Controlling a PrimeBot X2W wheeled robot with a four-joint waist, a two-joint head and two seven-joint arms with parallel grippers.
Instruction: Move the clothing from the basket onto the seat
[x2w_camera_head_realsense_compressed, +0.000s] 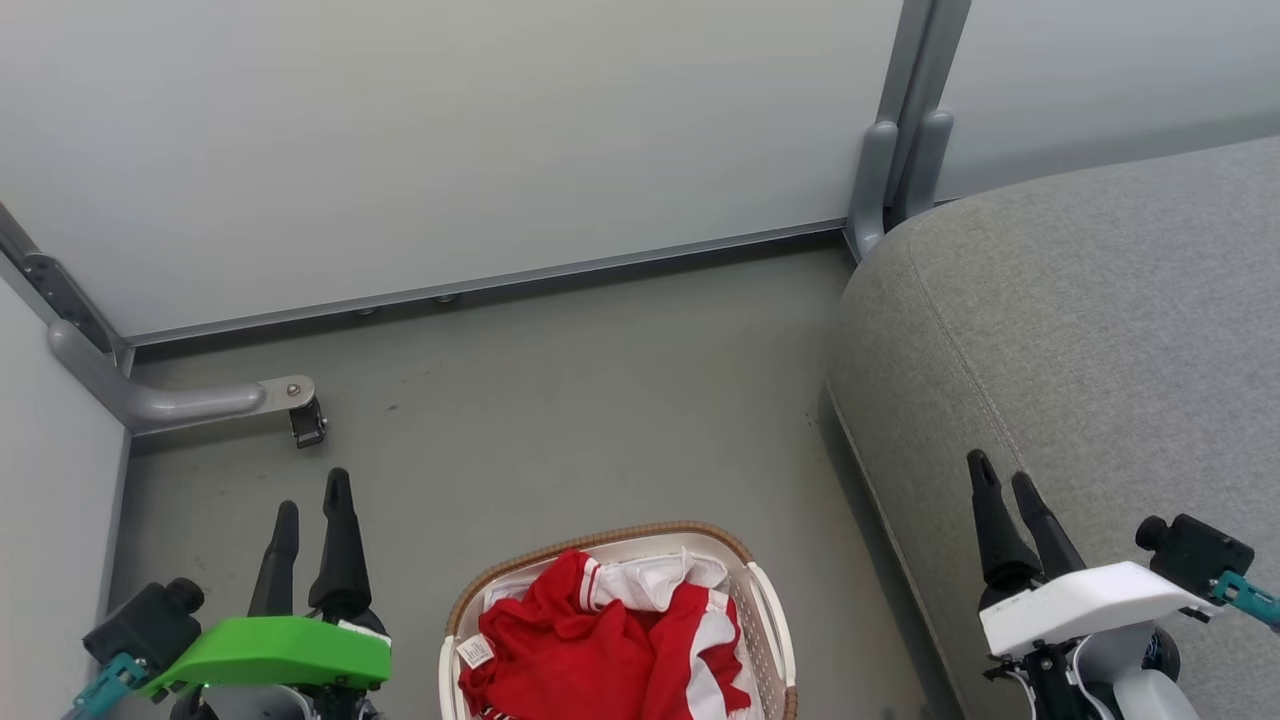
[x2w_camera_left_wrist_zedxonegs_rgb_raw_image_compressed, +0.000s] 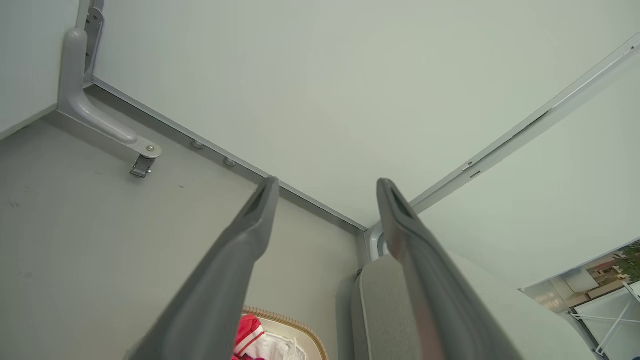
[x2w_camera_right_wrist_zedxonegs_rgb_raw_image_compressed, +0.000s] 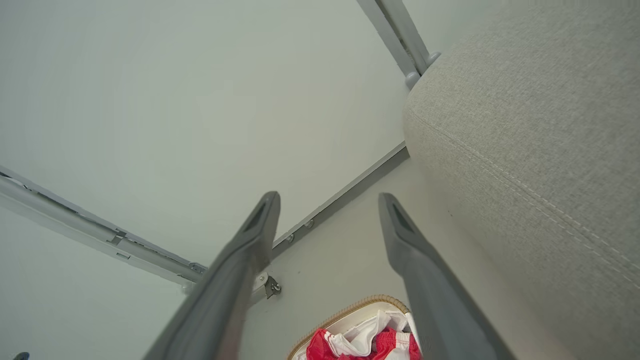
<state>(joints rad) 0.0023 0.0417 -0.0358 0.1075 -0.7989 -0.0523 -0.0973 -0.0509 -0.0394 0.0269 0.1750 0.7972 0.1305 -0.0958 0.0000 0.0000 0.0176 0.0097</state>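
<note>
Red clothing (x2w_camera_head_realsense_compressed: 570, 650) fills the basket (x2w_camera_head_realsense_compressed: 768, 625) between left gripper (x2w_camera_head_realsense_compressed: 312, 494) and right gripper (x2w_camera_head_realsense_compressed: 1000, 471) (both parted, empty).

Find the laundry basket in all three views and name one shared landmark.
Head view: laundry basket at bottom centre.
Left wrist view: its rim at the bottom edge, centre.
Right wrist view: bottom edge, just right of centre.
Shared landmark: grey seat, right of the basket in all.
</note>
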